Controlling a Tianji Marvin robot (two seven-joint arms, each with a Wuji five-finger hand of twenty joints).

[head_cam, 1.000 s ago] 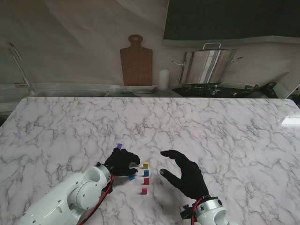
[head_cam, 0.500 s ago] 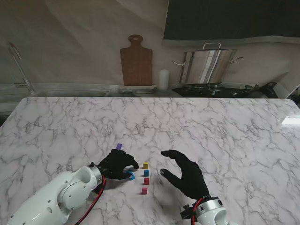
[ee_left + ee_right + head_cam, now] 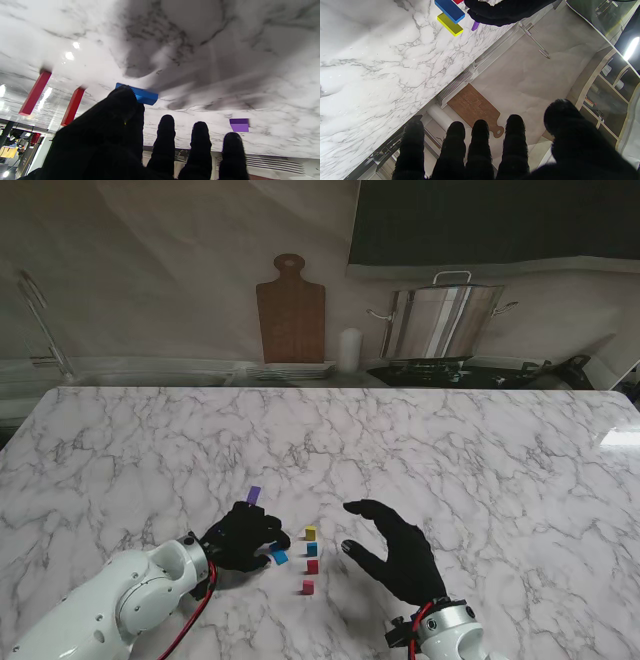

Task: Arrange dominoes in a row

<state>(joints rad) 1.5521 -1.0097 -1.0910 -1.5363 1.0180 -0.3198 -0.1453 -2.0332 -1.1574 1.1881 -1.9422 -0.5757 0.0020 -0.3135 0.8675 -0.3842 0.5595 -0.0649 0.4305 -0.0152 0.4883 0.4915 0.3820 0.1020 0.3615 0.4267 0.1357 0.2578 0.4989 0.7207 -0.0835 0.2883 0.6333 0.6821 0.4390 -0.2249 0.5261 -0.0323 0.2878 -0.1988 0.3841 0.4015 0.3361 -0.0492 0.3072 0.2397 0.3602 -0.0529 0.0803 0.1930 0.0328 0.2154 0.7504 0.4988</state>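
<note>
Blue domino (image 3: 280, 557): lying on counter (image 3: 480, 460), touched by left robot hand (image 3: 243, 536), grip unclear.
Right robot hand (image 3: 395, 548): fingers spread, holding nothing.

The right hand (image 3: 495, 150) was seen with its fingers (image 3: 480, 140) spread apart and nothing held. On the marble table (image 3: 370, 75), a blue domino (image 3: 450, 10) lay touching the left hand (a purple domino (image 3: 475, 25) showed just beside the left hand (image 3: 505, 11)). A wooden cutting board (image 3: 475, 107) stood past the table's far edge.
</note>
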